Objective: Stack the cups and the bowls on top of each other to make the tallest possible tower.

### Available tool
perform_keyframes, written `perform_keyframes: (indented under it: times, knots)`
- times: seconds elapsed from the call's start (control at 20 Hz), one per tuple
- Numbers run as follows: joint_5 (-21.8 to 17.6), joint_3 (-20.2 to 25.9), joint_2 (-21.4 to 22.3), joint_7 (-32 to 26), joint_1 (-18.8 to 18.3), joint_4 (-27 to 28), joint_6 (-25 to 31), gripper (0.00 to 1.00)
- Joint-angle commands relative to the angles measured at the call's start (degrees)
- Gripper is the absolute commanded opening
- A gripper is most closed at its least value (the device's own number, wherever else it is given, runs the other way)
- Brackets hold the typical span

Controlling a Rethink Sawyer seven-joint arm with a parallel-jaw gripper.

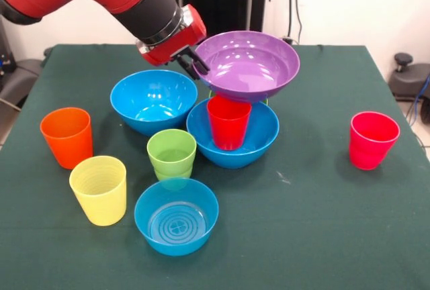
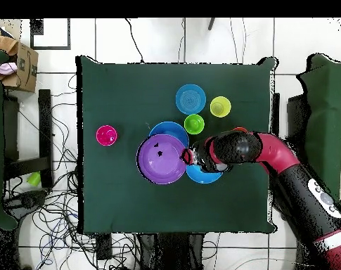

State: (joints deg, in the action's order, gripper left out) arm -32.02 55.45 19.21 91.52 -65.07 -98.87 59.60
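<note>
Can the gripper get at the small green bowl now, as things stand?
Probably not. The gripper is shut on the purple bowl's rim, and the green bowl sits hidden behind the red cup and under that purple bowl.

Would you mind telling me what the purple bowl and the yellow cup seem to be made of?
Purple bowl: probably hard plastic, glossy; bright highlights streak its inside. Yellow cup: probably plastic too, duller, with fine horizontal ribs round its wall and only a soft sheen.
</note>
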Motion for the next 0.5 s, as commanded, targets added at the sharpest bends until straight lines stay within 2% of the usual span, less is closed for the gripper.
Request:
perform_keyframes:
  times: [0.05,0.5]
  knots:
    - [-2.7,0.9,0.7,-11.3,1.8,5.2,-4.1,0.00]
    - [-2.4,1.2,1.0,-12.9,2.0,6.8,-1.8,0.00]
